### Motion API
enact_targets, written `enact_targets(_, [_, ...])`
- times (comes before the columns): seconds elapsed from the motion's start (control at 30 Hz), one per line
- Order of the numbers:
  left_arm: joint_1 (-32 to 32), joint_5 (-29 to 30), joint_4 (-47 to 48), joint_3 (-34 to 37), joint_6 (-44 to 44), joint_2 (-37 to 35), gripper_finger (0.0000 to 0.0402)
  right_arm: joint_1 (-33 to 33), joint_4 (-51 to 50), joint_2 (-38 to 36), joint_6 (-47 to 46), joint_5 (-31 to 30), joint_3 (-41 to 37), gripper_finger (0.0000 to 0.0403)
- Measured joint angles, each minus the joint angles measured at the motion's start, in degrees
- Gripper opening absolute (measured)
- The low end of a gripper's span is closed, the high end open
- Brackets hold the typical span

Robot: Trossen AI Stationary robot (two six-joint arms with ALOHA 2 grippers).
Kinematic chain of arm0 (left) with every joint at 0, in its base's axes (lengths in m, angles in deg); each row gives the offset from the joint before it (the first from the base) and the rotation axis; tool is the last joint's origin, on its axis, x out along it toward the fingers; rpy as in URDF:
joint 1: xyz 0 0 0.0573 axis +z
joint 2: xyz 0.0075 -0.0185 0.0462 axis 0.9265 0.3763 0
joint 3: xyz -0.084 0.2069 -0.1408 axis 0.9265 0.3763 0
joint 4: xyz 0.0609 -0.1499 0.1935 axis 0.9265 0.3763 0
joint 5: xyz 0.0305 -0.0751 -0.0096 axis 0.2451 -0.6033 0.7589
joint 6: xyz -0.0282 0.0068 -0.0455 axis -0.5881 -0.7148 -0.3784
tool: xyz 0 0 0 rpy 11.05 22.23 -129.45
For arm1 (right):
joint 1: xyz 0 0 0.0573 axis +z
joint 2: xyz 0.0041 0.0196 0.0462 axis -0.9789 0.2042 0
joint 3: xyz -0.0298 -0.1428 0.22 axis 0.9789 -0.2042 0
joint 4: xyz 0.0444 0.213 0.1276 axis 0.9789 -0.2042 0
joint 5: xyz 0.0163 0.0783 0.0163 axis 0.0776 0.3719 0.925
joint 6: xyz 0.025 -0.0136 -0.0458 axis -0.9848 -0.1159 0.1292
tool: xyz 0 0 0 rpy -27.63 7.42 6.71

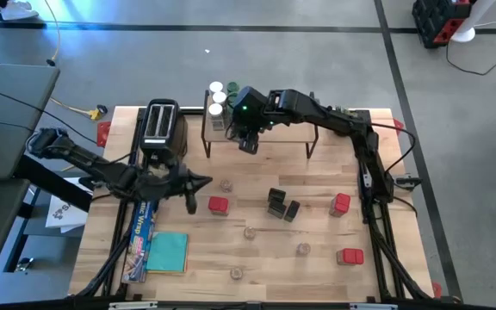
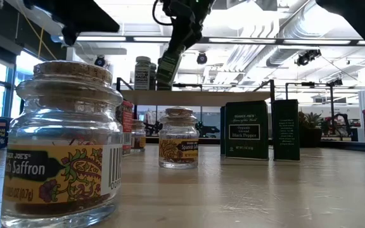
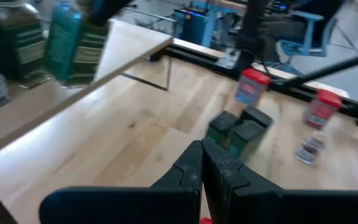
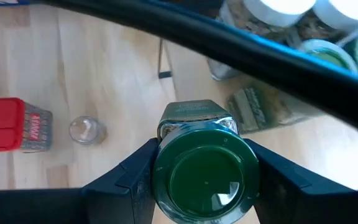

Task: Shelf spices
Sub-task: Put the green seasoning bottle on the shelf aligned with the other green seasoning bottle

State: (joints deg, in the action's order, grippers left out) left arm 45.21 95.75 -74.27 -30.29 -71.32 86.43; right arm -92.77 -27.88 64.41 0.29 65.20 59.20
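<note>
Green-lidded jar (image 4: 205, 176) clamped between right gripper (image 1: 248, 138) fingers, over shelf (image 1: 291, 131), left gripper (image 1: 198, 182) closed, empty.

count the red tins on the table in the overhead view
3 red tins: one at centre-left near the left tool, one at mid-right, one nearer the right front corner. Others may be hidden under the arms.

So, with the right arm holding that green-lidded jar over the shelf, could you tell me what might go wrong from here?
The right gripper grips the green-lidded jar around its body, below the lid, but the jar could perhaps slip or tilt when lowered. Jars already on the shelf crowd its left end, so setting it down close by might knock one over. The left gripper moves, shut, over the table, near the red tin.
</note>
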Motion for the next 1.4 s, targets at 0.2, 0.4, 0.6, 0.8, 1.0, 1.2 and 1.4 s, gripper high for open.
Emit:
enact_targets(0.2, [8.0, -5.1, 0.0, 0.0, 3.1, 0.0, 0.0001, -0.1, 1.3, 0.7, 1.2, -0.6, 0.0, 0.0196])
enact_targets(0.4, [14.2, -11.4, -0.4, 0.0, 4.9, 0.5, 0.0001, -0.4, 2.2, 2.0, 2.7, -0.7, 0.0, 0.0201])
enact_targets(0.6, [17.6, -14.5, -3.1, 0.0, 6.9, 3.4, 0.0001, -0.4, 3.5, 2.6, 3.3, -0.9, 0.0, 0.0204])
enact_targets(0.8, [19.2, -15.7, -6.8, 0.0, 8.0, 7.6, 0.0001, -0.4, 4.7, 2.6, 3.8, -0.8, 0.0, 0.0205])
enact_targets(1.0, [20.3, -15.7, -8.3, 0.0, 8.0, 10.7, 0.0001, -0.4, 4.8, 2.6, 5.1, -0.8, 0.0, 0.021])
enact_targets(1.2, [21.6, -15.7, -9.7, 0.0, 8.0, 12.5, 0.0, -0.5, 5.1, 2.6, 5.6, -2.0, 0.0, 0.0232])
enact_targets(1.4, [22.8, -15.7, -9.9, 0.0, 8.0, 13.7, 0.0, -0.5, 5.6, 2.6, 6.7, -3.6, 0.0, 0.0241])
